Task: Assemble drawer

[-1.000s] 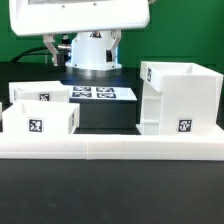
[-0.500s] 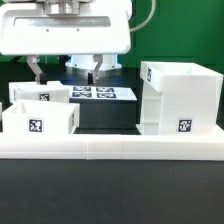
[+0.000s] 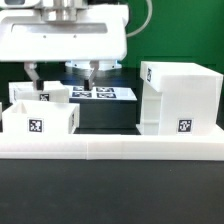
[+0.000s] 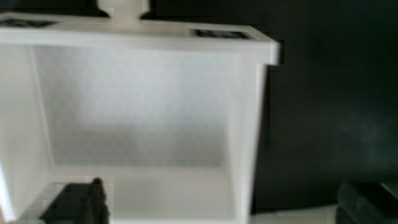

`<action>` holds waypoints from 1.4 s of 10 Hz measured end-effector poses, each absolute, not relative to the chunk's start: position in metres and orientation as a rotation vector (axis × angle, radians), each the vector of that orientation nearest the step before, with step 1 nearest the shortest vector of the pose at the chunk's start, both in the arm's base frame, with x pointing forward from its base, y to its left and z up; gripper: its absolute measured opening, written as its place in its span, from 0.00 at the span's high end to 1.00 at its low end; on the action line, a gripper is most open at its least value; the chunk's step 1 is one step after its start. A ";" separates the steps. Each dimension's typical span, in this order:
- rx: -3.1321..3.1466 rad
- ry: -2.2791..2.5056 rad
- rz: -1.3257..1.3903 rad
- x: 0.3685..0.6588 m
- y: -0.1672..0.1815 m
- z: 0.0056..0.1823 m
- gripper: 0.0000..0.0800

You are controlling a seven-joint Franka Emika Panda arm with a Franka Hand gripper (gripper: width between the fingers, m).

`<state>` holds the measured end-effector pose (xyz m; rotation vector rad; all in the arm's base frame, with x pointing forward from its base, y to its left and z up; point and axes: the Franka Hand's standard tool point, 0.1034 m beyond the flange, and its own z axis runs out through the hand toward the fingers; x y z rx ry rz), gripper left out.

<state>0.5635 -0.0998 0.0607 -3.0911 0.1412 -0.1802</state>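
Nearest in the exterior view, the long white bar (image 3: 110,150) is laid across the dark table (image 3: 110,196), and no furniture part is set in front of it. Just behind it, on the exterior view's left, the front tray (image 3: 40,122) is stood open-top with its tag facing forward. On the exterior view's right the tall casing (image 3: 180,100) is placed, well apart from that tray. Behind the front tray and close to it, the rear tray (image 3: 40,93) is seen, with the marker board (image 3: 100,93) lying flat beside it. Neither tray is housed in the casing, so the assembly is judged to be at its very start: both trays are left to be picked up and slid in, and nothing is yet joined. Above, the gripper (image 3: 62,72) is hung over the front tray from a wrist pointed straight down. Its fingers (image 3: 33,72) are spread wide and nothing is held between them. In the wrist view, a tray is seen from above with its knob (image 4: 119,10) at the far edge. One fingertip is shown over the tray's inside and the other beyond its side wall, so that wall is judged to be the intended hold. Contact cannot be told.
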 end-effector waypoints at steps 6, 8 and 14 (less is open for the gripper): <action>-3.114 0.134 -0.186 0.557 -0.092 0.028 0.19; -3.124 0.129 -0.199 0.555 -0.092 0.017 0.19; -3.129 0.113 -0.193 0.551 -0.087 0.009 0.52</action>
